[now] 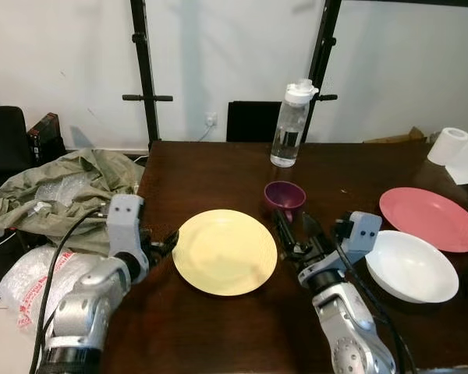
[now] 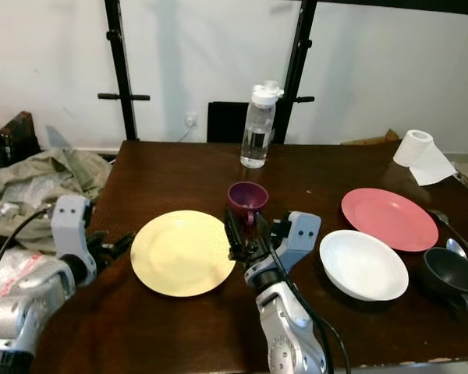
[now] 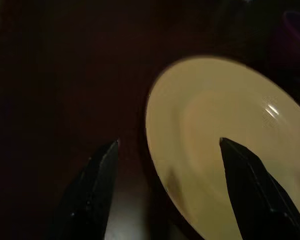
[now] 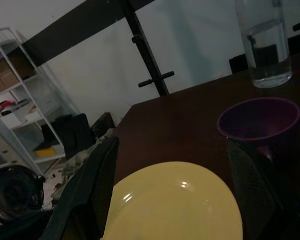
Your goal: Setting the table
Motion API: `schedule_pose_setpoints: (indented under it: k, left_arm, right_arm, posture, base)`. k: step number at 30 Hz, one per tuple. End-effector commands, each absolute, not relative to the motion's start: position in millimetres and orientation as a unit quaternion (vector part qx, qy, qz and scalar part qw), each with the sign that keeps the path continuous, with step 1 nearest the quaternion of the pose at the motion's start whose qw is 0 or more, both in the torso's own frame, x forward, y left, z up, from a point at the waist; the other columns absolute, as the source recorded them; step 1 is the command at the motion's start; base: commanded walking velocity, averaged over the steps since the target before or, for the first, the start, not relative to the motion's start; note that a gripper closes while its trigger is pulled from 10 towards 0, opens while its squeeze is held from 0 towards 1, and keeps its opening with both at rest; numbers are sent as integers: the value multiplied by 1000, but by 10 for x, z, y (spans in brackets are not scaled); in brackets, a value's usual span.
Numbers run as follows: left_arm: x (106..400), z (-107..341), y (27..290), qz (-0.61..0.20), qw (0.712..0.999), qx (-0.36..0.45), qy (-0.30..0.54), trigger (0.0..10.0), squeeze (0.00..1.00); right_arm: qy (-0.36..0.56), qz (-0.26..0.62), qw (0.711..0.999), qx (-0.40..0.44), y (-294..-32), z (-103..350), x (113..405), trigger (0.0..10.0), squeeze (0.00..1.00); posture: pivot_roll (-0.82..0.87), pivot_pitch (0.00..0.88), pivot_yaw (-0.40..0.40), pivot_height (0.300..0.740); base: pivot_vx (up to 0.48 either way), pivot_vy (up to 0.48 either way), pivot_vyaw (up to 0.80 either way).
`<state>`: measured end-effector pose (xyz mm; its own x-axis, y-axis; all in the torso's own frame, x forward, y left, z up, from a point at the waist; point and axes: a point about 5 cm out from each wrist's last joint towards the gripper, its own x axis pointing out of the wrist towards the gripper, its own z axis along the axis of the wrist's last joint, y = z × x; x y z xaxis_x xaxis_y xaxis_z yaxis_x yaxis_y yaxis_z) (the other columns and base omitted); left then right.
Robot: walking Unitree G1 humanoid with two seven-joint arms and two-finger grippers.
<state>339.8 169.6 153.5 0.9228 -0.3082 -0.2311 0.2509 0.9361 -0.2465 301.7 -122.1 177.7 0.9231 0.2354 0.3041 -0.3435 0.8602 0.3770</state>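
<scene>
At frame centre: yellow plate (image 1: 225, 251); left gripper (image 1: 165, 243) wide open, empty, straddling rim; right gripper (image 2: 235, 231) open, empty. Advice: close squarely on rim, lift level.

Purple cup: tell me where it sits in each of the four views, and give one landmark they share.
Left eye view: purple cup right of centre, behind the yellow plate.
Right eye view: at centre, in front of the water bottle.
Left wrist view: dim purple shape in the upper right corner.
Right wrist view: at right, below the bottle.
Shared landmark: the yellow plate.
</scene>
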Motion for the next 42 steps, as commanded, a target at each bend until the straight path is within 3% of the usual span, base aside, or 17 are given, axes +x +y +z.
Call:
schedule_pose_setpoints:
  k: [1, 10, 13, 17, 20, 22, 23, 25, 30, 35, 42]
  left_arm:
    - [3435, 1428, 1671, -146, 967, -117, 175, 10000, 0]
    - [3571, 1406, 1781, -101, 954, -198, 203, 10000, 0]
    - [3562, 1341, 1648, -135, 921, -285, 227, 10000, 0]
    - [3533, 1285, 1517, -158, 906, -310, 239, 10000, 0]
    - [3534, 1284, 1502, -148, 925, -267, 227, 10000, 0]
    - [3561, 1333, 1559, -116, 958, -172, 197, 10000, 0]
    - [3563, 1470, 1596, -102, 987, -19, 127, 10000, 0]
    - [3541, 1567, 1559, -113, 989, 45, 82, 10000, 0]
    - [3525, 1781, 1429, -145, 984, 106, 6, 10000, 0]
    - [3547, 1777, 1236, -199, 974, 105, -29, 10000, 0]
    - [3618, 1573, 1214, -204, 969, 138, 15, 10000, 0]
  right_arm:
    - [-119, 154, 956, 219, -1204, 1780, 2999, 10000, 0]
    - [-119, 156, 956, 217, -1198, 1809, 2970, 10000, 0]
    - [-113, 152, 959, 212, -1222, 1786, 2958, 10000, 0]
    - [-112, 153, 959, 210, -1218, 1786, 2955, 10000, 0]
    - [-113, 154, 959, 208, -1216, 1795, 2952, 10000, 0]
    - [-114, 154, 959, 207, -1220, 1806, 2949, 10000, 0]
    - [-115, 153, 960, 206, -1232, 1812, 2945, 10000, 0]
    - [-116, 153, 960, 206, -1237, 1813, 2942, 10000, 0]
    - [-115, 154, 960, 205, -1233, 1813, 2942, 10000, 0]
    - [-113, 158, 959, 207, -1208, 1819, 2957, 10000, 0]
    - [-110, 154, 958, 216, -1192, 1817, 2950, 10000, 0]
  posture:
    - [84, 126, 47, 740]
    - [66, 180, 60, 740]
    - [65, 184, 61, 740]
    - [57, 182, 63, 740]
    - [48, 177, 66, 740]
    - [47, 174, 67, 740]
    - [48, 168, 68, 740]
    - [47, 165, 68, 740]
    - [50, 162, 64, 740]
    - [48, 173, 57, 740]
    - [37, 194, 67, 740]
  base:
    - [0, 0, 0]
    - [0, 0, 0]
    - [0, 0, 0]
    - [0, 0, 0]
    - [0, 0, 0]
    - [0, 0, 0]
    - [0, 0, 0]
    - [0, 0, 0]
    - [0, 0, 0]
    - [0, 0, 0]
    - [0, 0, 0]
